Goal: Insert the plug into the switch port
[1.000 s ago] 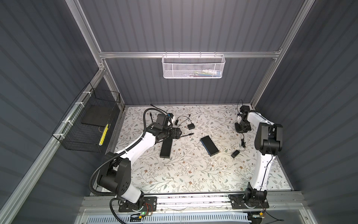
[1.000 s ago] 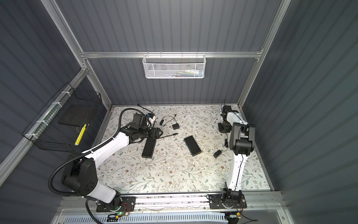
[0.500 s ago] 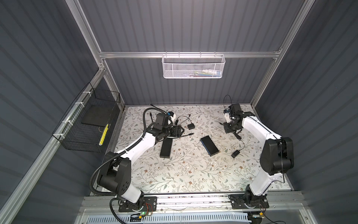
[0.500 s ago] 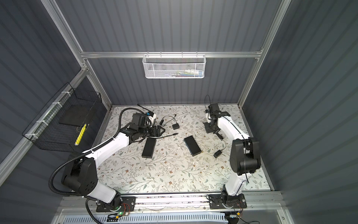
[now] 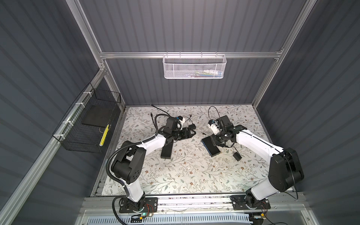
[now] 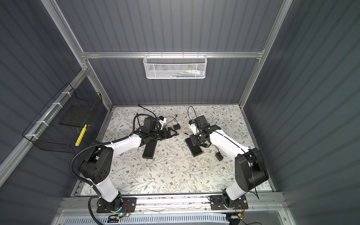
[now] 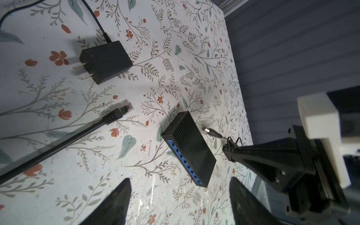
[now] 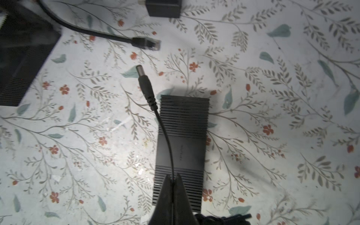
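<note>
The plug (image 8: 143, 78), the little round barrel kind, isn't in any port yet. It sticks out just past the far left end of the switch (image 8: 183, 136) with its tip pointing away from it. It's not touching the table (image 5: 185, 175).

The right claw (image 8: 173, 180) is clenched on the plug's thin cord (image 8: 168, 140) a bit back from the plug, over the switch. The switch is a flat black box lying right of centre in both top views. Its row of blue ports (image 7: 183, 161) runs along one long side.

The left claw (image 7: 179, 178) is spread wide with nothing in it, just left of the plug. By it there's a network cable end (image 7: 124, 108), and a black wall adapter (image 7: 106, 62) on its far side. A second black box (image 5: 167, 151) lies partly under that arm. Another adapter (image 5: 237, 156) sits right of the switch's near end.
</note>
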